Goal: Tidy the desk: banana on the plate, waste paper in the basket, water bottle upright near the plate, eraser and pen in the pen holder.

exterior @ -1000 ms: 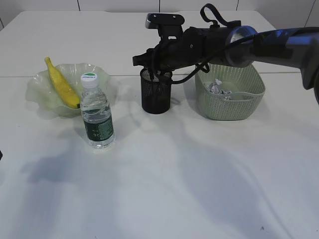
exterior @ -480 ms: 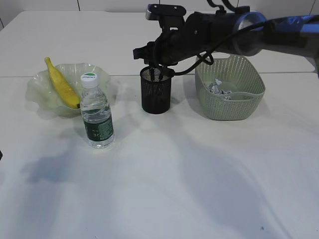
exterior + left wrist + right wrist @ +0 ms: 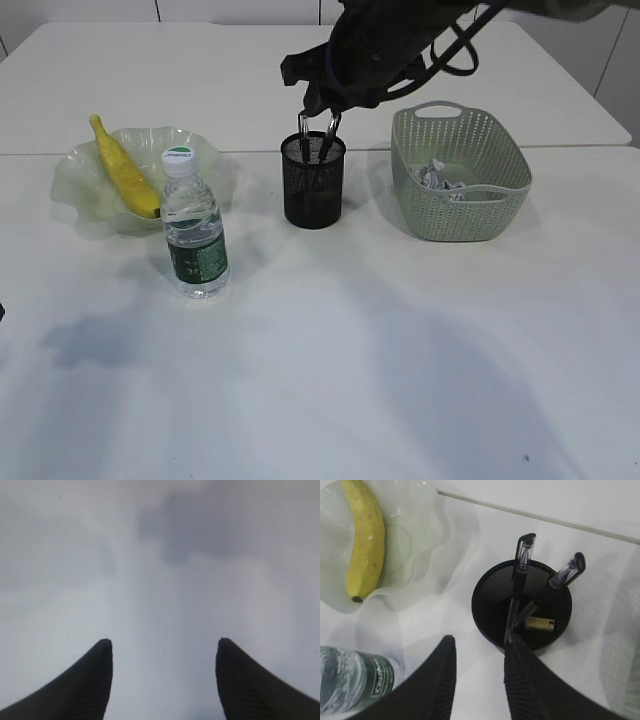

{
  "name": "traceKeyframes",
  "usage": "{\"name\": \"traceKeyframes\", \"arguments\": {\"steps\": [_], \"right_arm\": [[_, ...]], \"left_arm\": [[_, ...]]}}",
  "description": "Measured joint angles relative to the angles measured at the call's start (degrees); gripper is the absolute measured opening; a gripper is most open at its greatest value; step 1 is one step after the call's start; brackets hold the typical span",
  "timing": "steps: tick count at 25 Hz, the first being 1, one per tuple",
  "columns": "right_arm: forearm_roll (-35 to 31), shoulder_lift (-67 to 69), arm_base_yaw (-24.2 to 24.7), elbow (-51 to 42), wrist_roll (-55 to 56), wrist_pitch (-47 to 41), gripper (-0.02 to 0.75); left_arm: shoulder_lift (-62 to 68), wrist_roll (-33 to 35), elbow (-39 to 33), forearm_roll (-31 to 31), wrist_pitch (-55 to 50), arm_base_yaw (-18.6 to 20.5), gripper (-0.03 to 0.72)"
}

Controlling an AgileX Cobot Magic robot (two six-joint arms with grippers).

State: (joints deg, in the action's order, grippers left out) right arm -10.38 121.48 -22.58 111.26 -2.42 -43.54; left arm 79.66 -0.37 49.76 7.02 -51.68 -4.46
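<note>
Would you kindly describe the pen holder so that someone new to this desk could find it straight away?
Start at the pale green basket on the right of the white desk; the pen holder stands just to its left, between it and the water bottle. It is the only black item standing there: a wire-mesh cylinder, smaller than the basket, with two pens leaning out of it.
</note>
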Motion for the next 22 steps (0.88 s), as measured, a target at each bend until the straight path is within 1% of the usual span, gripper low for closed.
{"name": "traceKeyframes", "arguments": {"steps": [4, 6, 11, 14, 19, 22], "right_arm": [[4.68, -4.18, 0.48, 0.0, 0.96, -6.66, 0.244], [6.4, -5.62, 1.93, 0.0, 2.42, -9.98, 0.244], [7.87, -7.7, 9.7, 0.0, 5.31, -18.11, 0.245], [8.08, -9.01, 14.46, 0.0, 5.82, -21.01, 0.247], [8.56, -11.22, 21.78, 0.0, 6.28, -22.21, 0.247], [8.8, -12.73, 24.53, 0.0, 6.89, -22.71, 0.247]], "left_arm": [[0.0, 0.0, 0.0, -0.37, 0.0, 0.0, 0.457], [0.0, 0.0, 0.0, -0.59, 0.0, 0.0, 0.457], [0.0, 0.0, 0.0, -0.73, 0.66, 0.0, 0.457], [0.0, 0.0, 0.0, -0.84, 1.47, 0.0, 0.457], [0.0, 0.0, 0.0, -1.54, 1.7, 0.0, 0.457], [0.0, 0.0, 0.0, -3.36, 1.7, 0.0, 0.457]]}}
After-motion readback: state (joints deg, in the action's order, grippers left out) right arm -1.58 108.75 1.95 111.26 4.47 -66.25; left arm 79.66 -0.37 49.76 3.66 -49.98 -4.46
